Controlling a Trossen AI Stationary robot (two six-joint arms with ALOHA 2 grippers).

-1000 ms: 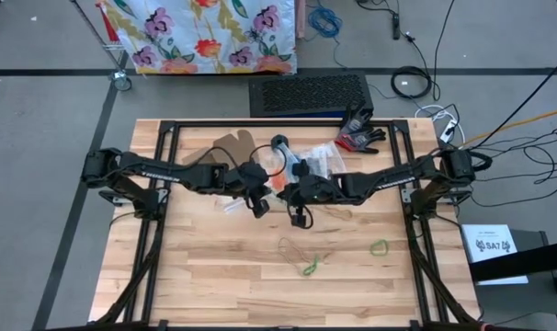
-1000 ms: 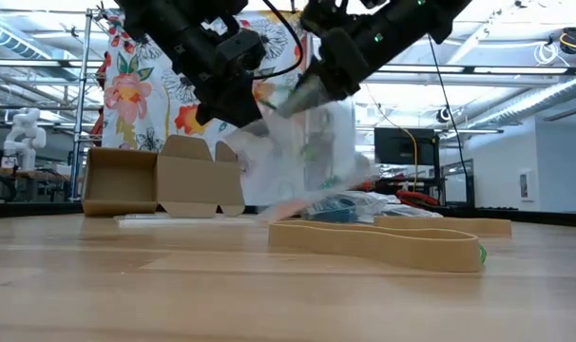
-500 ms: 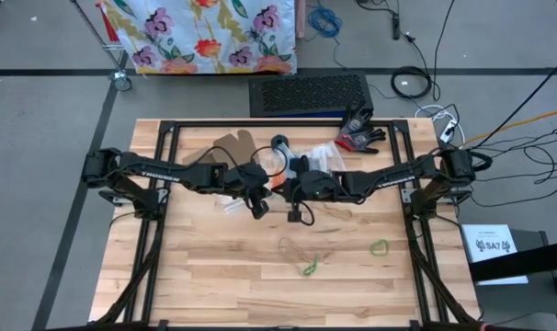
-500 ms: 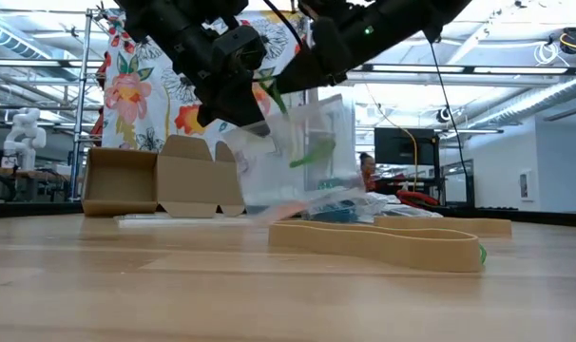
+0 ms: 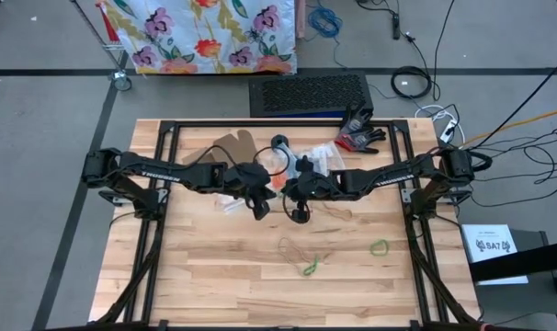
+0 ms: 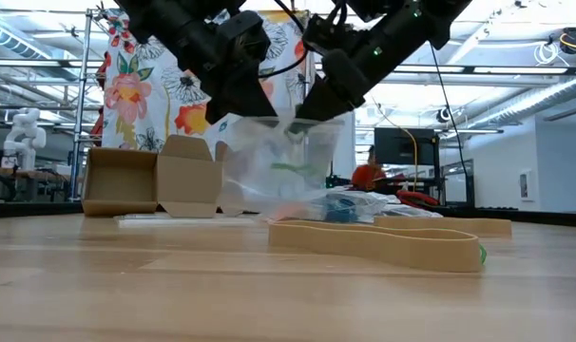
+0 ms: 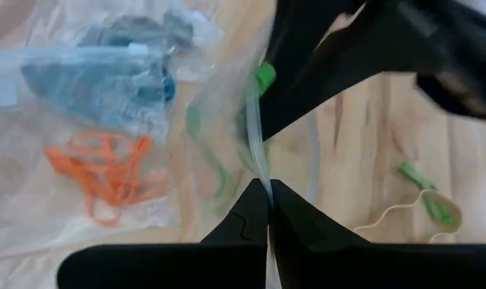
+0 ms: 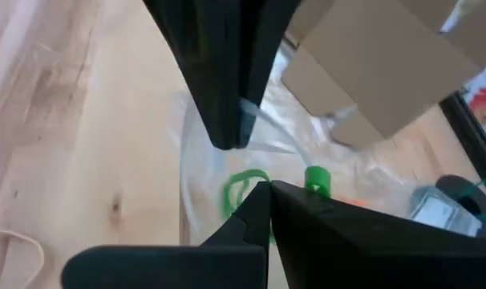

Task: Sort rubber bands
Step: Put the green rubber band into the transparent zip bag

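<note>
1. My left tool (image 6: pixel 239 106) is pressed together on the upper edge of a clear plastic bag (image 6: pixel 280 171), which hangs above the middle of the surface (image 5: pixel 214 276).
2. My right tool (image 6: pixel 318 104) is also pressed together, pinching the same bag's upper edge from the other side, so the bag hangs between the two tools.
3. In the left wrist view my fingers (image 7: pixel 263 210) meet on the thin edge of plastic, with the other arm's dark fingers just beyond.
4. Inside the held bag I see green rubber bands (image 8: pixel 243 191) (thin loops showing through the plastic).
5. Orange rubber bands (image 7: pixel 107 172) lie in another clear bag (image 7: pixel 83 120) flat on the surface below, beside a bag with bluish contents (image 7: pixel 139 76).
6. Loose bands lie nearer the front of the surface: a green band (image 5: pixel 380 246) toward the right, another green band (image 5: pixel 309 268) near the middle, and a tan band (image 5: pixel 292 248) touching it.
7. A wide tan band (image 6: pixel 383 242) lies close to the low camera.
8. An open cardboard box (image 6: pixel 155 180) sits at the back left, and a pair of gloves (image 5: pixel 358 133) at the back right.
</note>
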